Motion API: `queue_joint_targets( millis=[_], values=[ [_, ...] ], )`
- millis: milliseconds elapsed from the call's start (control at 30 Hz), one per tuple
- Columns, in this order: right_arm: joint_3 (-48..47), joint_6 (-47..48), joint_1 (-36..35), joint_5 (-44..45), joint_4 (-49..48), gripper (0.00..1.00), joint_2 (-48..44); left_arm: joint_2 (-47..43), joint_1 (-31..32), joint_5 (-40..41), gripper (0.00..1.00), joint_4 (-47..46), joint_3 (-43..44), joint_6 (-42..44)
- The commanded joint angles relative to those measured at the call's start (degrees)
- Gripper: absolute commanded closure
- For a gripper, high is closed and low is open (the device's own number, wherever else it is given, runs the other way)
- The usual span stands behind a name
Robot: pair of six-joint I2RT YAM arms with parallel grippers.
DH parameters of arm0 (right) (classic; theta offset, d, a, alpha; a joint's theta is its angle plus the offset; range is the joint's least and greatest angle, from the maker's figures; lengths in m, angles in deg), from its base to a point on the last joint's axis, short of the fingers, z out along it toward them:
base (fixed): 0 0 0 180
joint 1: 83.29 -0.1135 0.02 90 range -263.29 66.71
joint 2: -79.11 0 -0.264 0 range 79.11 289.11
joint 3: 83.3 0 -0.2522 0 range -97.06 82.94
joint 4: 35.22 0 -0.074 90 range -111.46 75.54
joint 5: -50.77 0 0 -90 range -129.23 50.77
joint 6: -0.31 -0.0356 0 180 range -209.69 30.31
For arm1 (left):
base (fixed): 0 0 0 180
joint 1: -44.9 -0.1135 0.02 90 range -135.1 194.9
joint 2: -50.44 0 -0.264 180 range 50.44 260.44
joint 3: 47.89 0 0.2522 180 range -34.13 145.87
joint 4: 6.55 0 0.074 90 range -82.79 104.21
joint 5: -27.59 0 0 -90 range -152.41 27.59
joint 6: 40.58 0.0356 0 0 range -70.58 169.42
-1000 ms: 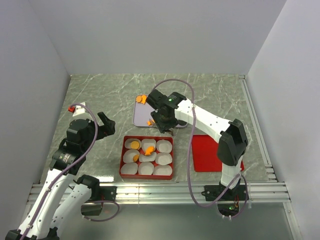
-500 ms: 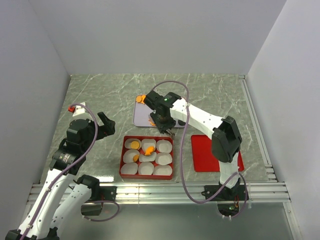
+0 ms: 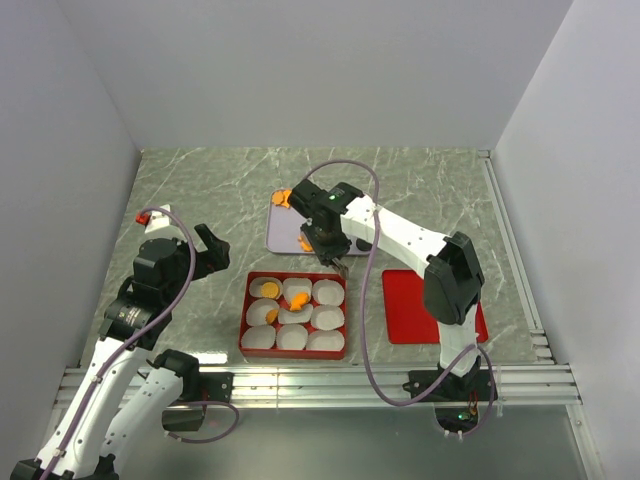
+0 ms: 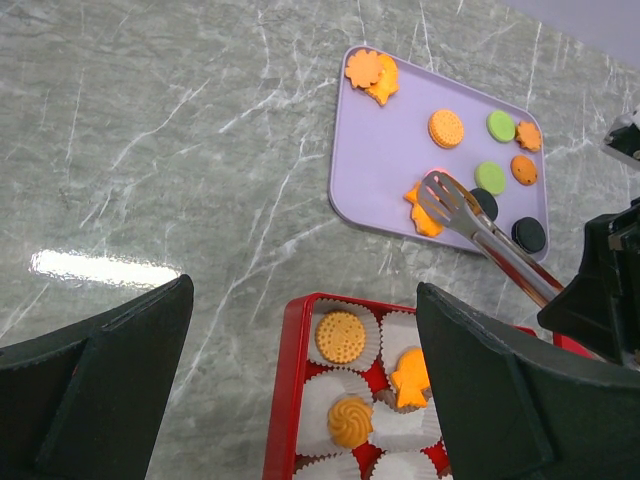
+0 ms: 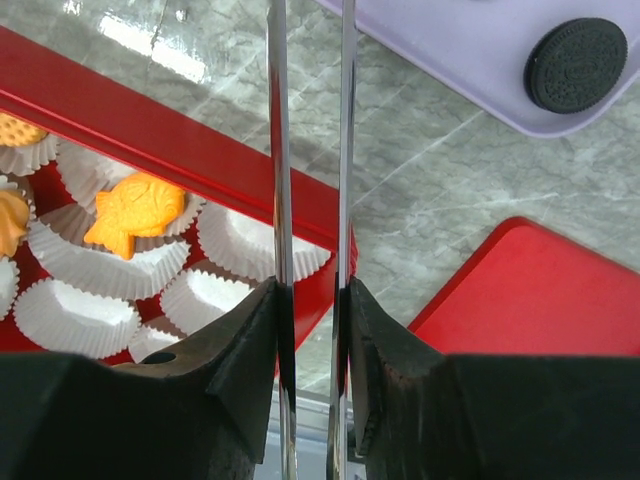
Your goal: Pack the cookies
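Several cookies lie on the purple tray: orange ones, green ones and black ones. The red box of white paper cups holds three orange cookies: a round one, a fish and a swirl. My right gripper is shut on metal tongs. The tongs' tip sits over an orange cookie at the tray's near edge. I cannot tell whether the tongs pinch it. My left gripper is open and empty, left of the box.
The red lid lies flat right of the box, also in the right wrist view. Grey walls close in the marble table on three sides. A metal rail runs along the near edge.
My right gripper has barely moved, with the tongs over the orange cookie at the tray's near edge. The left arm has not moved.
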Motion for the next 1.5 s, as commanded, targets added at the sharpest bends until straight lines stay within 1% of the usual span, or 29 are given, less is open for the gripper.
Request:
queue_joint_targets(
  millis=[0, 100, 200, 367, 567, 767, 933, 1200, 1467],
  values=[
    [-6.0, -0.7, 0.4, 0.6, 2.1, 0.73, -2.7, 0.0, 0.2, 0.7, 0.01, -0.6, 0.6, -0.1],
    [-10.1, -0.5, 0.4, 1.0, 3.9, 0.73, -2.0, -0.1, 0.2, 0.6, 0.01, -0.6, 0.6, -0.1],
    [-12.2, -0.7, 0.4, 1.0, 4.5, 0.73, -2.1, -0.2, 0.2, 0.6, 0.01, -0.6, 0.7, -0.1],
    [-11.3, -1.0, 0.4, 0.3, 4.7, 0.72, -2.7, -0.3, 0.2, 0.7, 0.01, -0.6, 0.6, -0.1],
    [-6.9, -0.6, 0.4, -2.1, 3.1, 0.59, -4.2, -0.5, 0.2, 0.4, 0.01, -0.7, 0.6, 0.0],
    [-4.3, -0.4, 0.4, -3.4, 2.8, 0.52, -4.0, -0.6, 0.2, 0.5, 0.01, -0.7, 0.5, 0.0],
    [-3.8, -0.1, 0.4, -3.1, 2.2, 0.51, -3.4, -0.7, 0.1, 0.6, 0.01, -0.7, 0.7, -0.1],
    [-8.0, 0.3, 0.4, -4.1, 2.2, 0.50, 0.6, -0.7, 0.2, 0.8, 0.01, -0.5, 0.6, -0.2],
    [-9.6, 0.5, 0.5, -4.5, 2.1, 0.50, 3.1, -0.4, 0.2, 0.9, 0.01, -0.4, 0.7, -0.2]
  ],
)
